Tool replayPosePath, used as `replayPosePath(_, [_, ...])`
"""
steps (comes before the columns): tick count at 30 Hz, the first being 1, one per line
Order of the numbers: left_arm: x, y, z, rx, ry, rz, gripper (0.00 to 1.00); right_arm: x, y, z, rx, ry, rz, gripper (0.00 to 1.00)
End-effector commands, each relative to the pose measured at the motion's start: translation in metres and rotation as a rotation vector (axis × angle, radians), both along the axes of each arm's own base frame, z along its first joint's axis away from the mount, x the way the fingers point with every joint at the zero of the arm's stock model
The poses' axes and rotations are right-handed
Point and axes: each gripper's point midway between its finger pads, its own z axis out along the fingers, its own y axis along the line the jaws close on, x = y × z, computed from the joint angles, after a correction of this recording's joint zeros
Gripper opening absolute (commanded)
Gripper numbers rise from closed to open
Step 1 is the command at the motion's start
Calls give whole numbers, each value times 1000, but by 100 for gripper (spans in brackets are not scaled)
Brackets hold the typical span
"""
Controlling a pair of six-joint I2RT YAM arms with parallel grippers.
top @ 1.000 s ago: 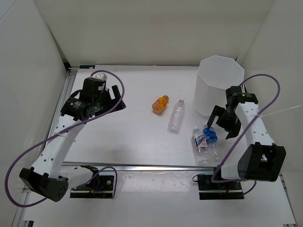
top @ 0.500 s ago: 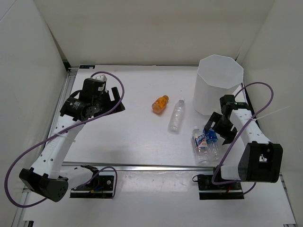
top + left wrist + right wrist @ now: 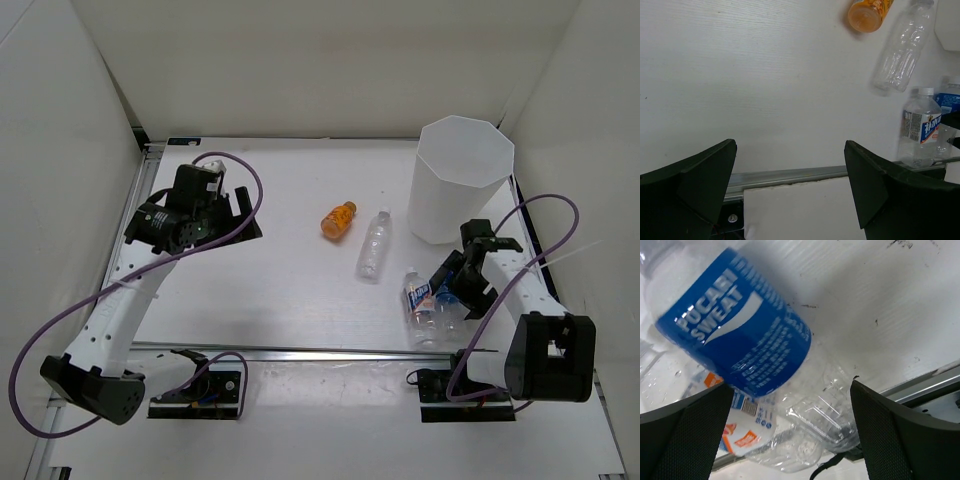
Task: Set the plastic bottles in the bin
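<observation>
1. The white table (image 3: 280, 300) carries everything. The bin (image 3: 462, 180) stands upright at its 2 o'clock corner, with no bottle between it and the right arm.
2. The right gripper (image 3: 455, 285) hangs low at 5 o'clock, fingers spread wide. The blue-label bottle (image 3: 735, 340) lies between them unclamped, and the second labelled bottle (image 3: 421, 298) lies just beside it.
3. The left gripper (image 3: 235, 210) sits at 10 o'clock, released and empty.
4. The unlabelled bottle (image 3: 374, 243) and the orange bottle (image 3: 339, 219) lie near the centre, outside the bin.
5. A second ago the right gripper was higher, beside the bin wall. The left has barely shifted.
</observation>
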Motion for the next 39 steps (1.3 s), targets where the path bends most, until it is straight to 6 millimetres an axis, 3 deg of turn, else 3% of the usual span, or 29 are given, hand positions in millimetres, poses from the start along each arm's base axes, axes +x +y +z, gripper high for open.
replayPosePath(1, [-3, -3, 16, -14, -24, -27, 100, 3, -1, -10, -11, -7, -57, 100])
replayPosePath(3, [-5, -2, 19, -13, -23, -27, 100, 1, 0, -14, -9, 2, -77, 98])
replayPosePath(6, [-5, -2, 22, -11, -17, -26, 100, -3, 1, -22, -6, 18, -109, 87])
replayPosePath(7, [-5, -2, 25, -14, -25, -27, 100, -6, 1, -25, -6, 26, -119, 78])
replayPosePath(10, [-6, -1, 23, -5, -20, -35, 100, -8, 2, -21, -2, 18, -142, 65])
replayPosePath(13, [-6, 0, 23, 2, -22, -29, 100, -13, 0, -3, -5, -33, -154, 59])
replayPosePath(14, [-6, 0, 23, 2, -22, -28, 100, -12, 2, 4, 7, -51, -162, 52])
replayPosePath(18, [-5, 0, 25, -8, -49, -28, 100, -23, 10, 45, 61, -110, -167, 40])
replayPosePath(22, [-2, -1, 23, -19, -60, -22, 100, -34, 12, 117, 93, -269, -168, 33])
replayPosePath(23, [-3, -6, 21, -25, -57, -37, 100, -25, 13, 158, 106, -389, -163, 32])
replayPosePath(26, [-1, -6, 22, -29, -66, -37, 100, -24, 14, 220, 121, -557, -124, 28])
replayPosePath(27, [-1, -6, 22, -29, -66, -37, 100, -16, 14, 260, 126, -664, -111, 26])
replayPosePath(29, [3, -7, 25, -26, -77, -44, 100, -4, 13, 301, 118, -794, -72, 25])
replayPosePath(31, [6, -7, 26, -19, -80, -36, 100, 19, 12, 359, 112, -973, -39, 23])
replayPosePath(35, [5, -6, 31, -22, -88, -36, 100, 70, 1, 407, 3, -1137, 22, 23])
replayPosePath(37, [7, -7, 28, -18, -78, -36, 100, 113, -5, 410, -56, -1141, 39, 23])
replayPosePath(39, [6, -8, 23, -17, -55, -43, 100, 135, -6, 414, -78, -1156, 64, 23])
